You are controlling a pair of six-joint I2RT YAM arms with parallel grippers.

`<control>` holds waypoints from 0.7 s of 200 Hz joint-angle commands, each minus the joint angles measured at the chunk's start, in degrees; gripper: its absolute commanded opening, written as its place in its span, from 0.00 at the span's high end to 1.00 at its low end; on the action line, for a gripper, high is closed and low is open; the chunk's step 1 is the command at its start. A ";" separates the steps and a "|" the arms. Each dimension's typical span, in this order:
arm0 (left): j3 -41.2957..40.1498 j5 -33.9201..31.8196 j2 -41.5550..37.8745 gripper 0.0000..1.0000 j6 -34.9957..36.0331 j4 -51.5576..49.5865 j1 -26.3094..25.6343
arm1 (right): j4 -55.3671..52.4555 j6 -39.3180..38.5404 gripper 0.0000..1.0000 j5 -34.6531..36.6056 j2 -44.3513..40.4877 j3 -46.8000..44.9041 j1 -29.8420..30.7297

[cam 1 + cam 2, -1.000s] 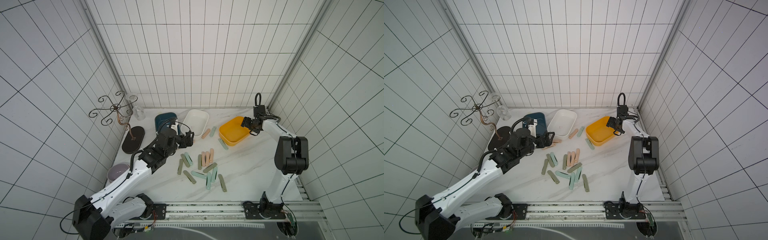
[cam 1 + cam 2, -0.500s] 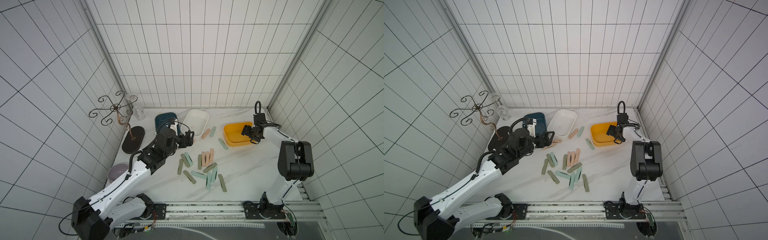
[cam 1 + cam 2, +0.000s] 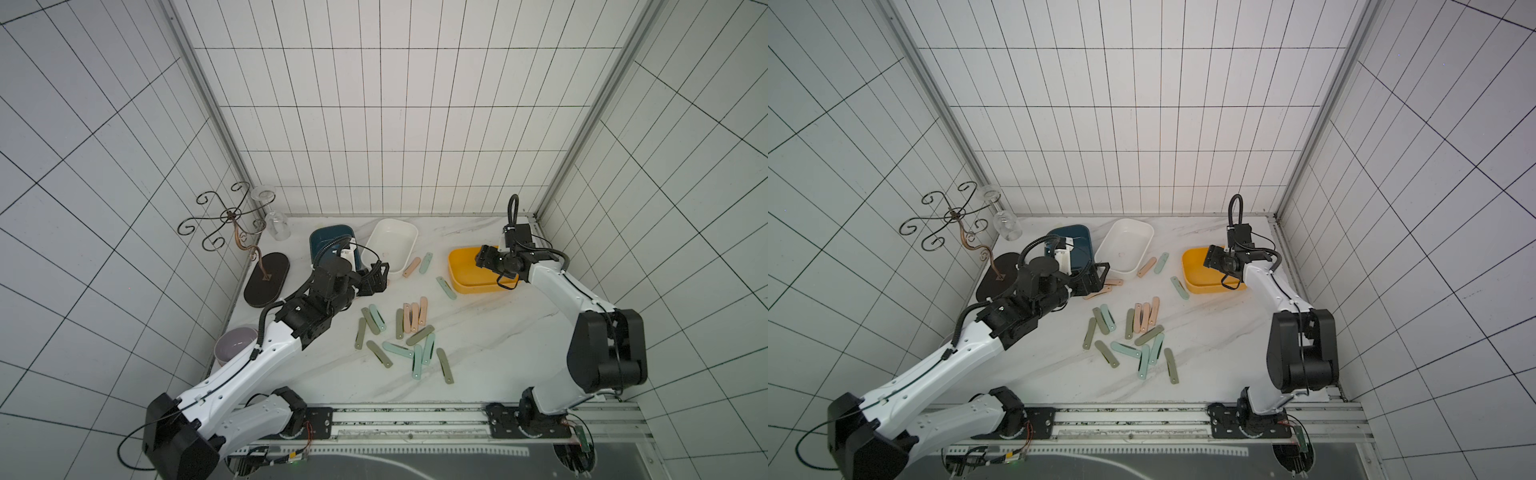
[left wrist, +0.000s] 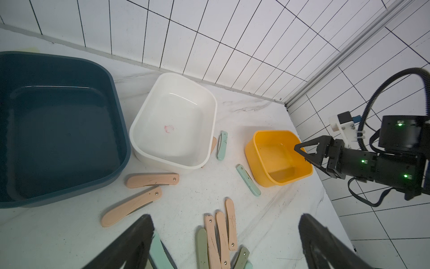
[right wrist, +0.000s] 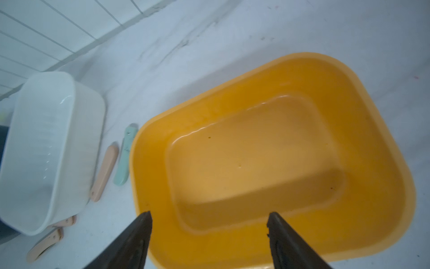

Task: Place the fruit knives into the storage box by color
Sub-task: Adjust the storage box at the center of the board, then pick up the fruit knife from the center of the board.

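Observation:
Several fruit knives (image 3: 411, 328), peach, mint and olive, lie scattered mid-table. Two peach knives (image 4: 152, 180) lie beside the dark blue storage box (image 3: 328, 237). My left gripper (image 3: 376, 276) hovers open right by them, with nothing between its fingers (image 4: 144, 223). A peach and a mint knife (image 3: 425, 263) lie beside the white box (image 3: 392, 245). Another mint knife (image 3: 446, 287) lies against the yellow box (image 3: 465, 286). My right gripper (image 5: 208, 213) stands open and empty over the yellow box's rim (image 5: 363, 97). All three boxes are bare inside.
A wire glass rack (image 3: 226, 218) on a black oval base (image 3: 266, 280) holds a glass (image 3: 277, 226) at the back left. A mauve bowl (image 3: 235, 340) sits at the left edge. Tiled walls close in three sides.
The yellow box has turned square and shifted slightly right. My right gripper has risen a little, still over the box. The left arm has barely moved.

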 commanded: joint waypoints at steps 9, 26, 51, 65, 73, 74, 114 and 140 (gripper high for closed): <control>-0.28 -1.45 -2.37 0.03 0.74 -0.76 -0.26 | -3.36 -0.28 0.21 1.19 -6.96 -6.91 8.93; -0.61 -2.77 -3.18 0.03 1.76 -1.72 -0.19 | -3.79 1.58 0.22 2.86 -11.02 -12.44 13.59; -0.66 -3.27 -3.31 0.03 3.10 -3.10 0.95 | -5.18 4.92 0.25 4.04 -16.17 -19.40 19.57; -0.91 -1.06 -3.01 0.03 2.93 -3.58 3.36 | -5.74 7.15 0.26 4.69 -18.44 -22.59 23.18; -1.18 0.85 -2.75 0.03 2.46 -3.59 5.19 | -5.84 8.30 0.28 4.41 -19.28 -24.03 24.81; -1.23 1.10 -2.72 0.03 2.46 -3.59 5.40 | -5.95 8.45 0.28 4.40 -19.33 -24.27 25.05; -1.63 5.78 -1.71 0.03 2.23 -3.68 10.74 | -7.13 12.88 0.35 5.06 -19.34 -28.31 34.54; -1.87 5.85 -2.07 0.03 2.67 -3.81 10.99 | -8.93 15.01 0.37 7.43 -17.06 -28.91 40.48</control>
